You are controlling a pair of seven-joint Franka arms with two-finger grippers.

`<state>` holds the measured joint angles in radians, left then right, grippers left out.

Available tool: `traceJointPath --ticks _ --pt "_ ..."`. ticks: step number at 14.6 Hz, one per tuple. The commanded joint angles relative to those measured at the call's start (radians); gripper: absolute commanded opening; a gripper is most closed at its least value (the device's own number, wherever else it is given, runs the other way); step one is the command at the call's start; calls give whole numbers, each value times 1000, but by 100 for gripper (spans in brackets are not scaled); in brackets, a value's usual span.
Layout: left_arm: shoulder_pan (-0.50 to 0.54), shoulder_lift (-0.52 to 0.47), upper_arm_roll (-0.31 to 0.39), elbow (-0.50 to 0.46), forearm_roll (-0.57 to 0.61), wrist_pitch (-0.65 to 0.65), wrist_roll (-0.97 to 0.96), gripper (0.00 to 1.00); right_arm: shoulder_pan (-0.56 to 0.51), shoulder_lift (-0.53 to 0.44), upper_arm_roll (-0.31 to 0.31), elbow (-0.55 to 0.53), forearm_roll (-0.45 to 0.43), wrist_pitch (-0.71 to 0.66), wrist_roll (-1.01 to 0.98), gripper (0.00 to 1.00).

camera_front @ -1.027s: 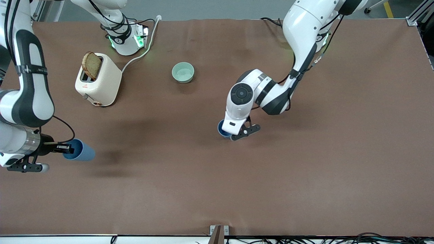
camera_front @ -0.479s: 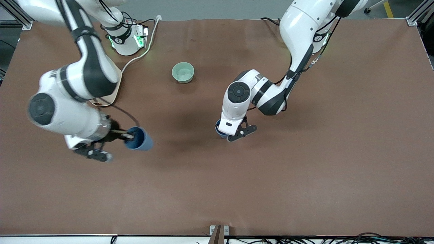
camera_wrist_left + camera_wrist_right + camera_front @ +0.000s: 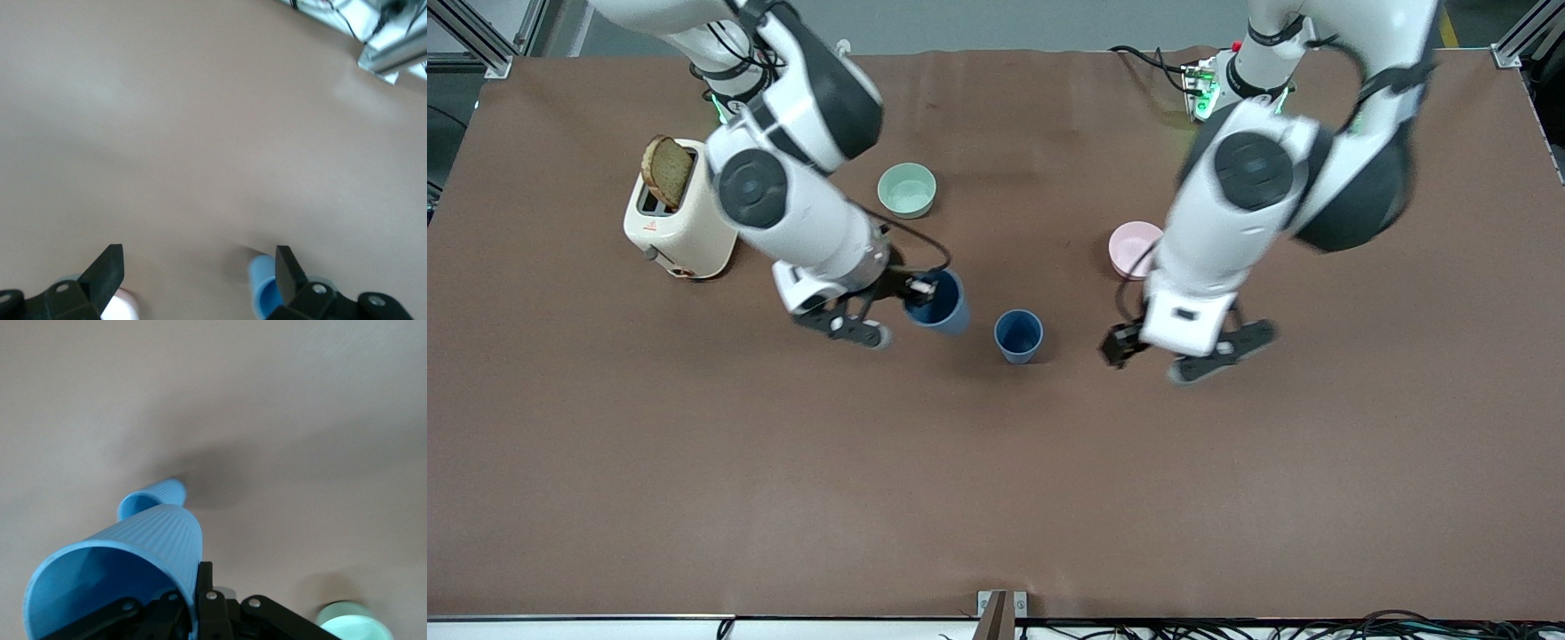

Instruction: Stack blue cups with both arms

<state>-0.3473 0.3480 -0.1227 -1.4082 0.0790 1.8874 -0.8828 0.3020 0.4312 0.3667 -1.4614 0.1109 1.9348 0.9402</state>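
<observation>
Front view first: one blue cup [image 3: 1018, 335] is standing upright on the brown worktop [image 3: 996, 480], about mid-table, with nothing touching it. Second blue cup [image 3: 938, 301] is hanging in the air just beside it, toward the right arm's end, tilted with its mouth showing, and the right gripper [image 3: 921, 289] is pinching its rim with the fingers clenched on the wall. Left gripper [image 3: 1178, 342] is hovering over bare worktop on the left arm's end of the standing cup, well clear of it, fingers spread wide and holding nothing. A pink bowl [image 3: 1129, 249] is peeking out from under the left arm, farther from the camera than the standing cup. A pale green bowl [image 3: 907, 190] is sitting farther from the camera too, and a cream toaster [image 3: 680, 213] with a slice of toast [image 3: 667, 171] sticking out is sitting toward the right arm's end.

Left wrist view: both fingers [image 3: 107, 270] are sticking out far apart with only worktop between them; the standing cup [image 3: 265, 287] is showing next to one finger and a bit of pink bowl [image 3: 120, 308] by the other.

Right wrist view: the held cup [image 3: 127, 573] is filling the foreground, gripped at its rim, with the standing cup [image 3: 152, 497] sitting on the worktop past its lip. The green bowl [image 3: 350, 620] is showing at the edge.
</observation>
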Motion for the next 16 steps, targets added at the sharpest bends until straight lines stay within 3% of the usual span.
traceJointPath --ticks 1,9,11,16 --pt "80 -138 -8 -34 11 -101 157 100 74 50 5 -4 -65 88 145 1" --pt "269 -317 -6 -52 -42 -289 584 100 154 155 3 18 -171 174 243 1" --pt "263 -354 49 -48 -45 -384 712 100 158 176 1 26 -177 179 243 1" --pt "269 -406 81 -93 -53 -436 800 100 144 195 -2 44 -197 184 241 1"
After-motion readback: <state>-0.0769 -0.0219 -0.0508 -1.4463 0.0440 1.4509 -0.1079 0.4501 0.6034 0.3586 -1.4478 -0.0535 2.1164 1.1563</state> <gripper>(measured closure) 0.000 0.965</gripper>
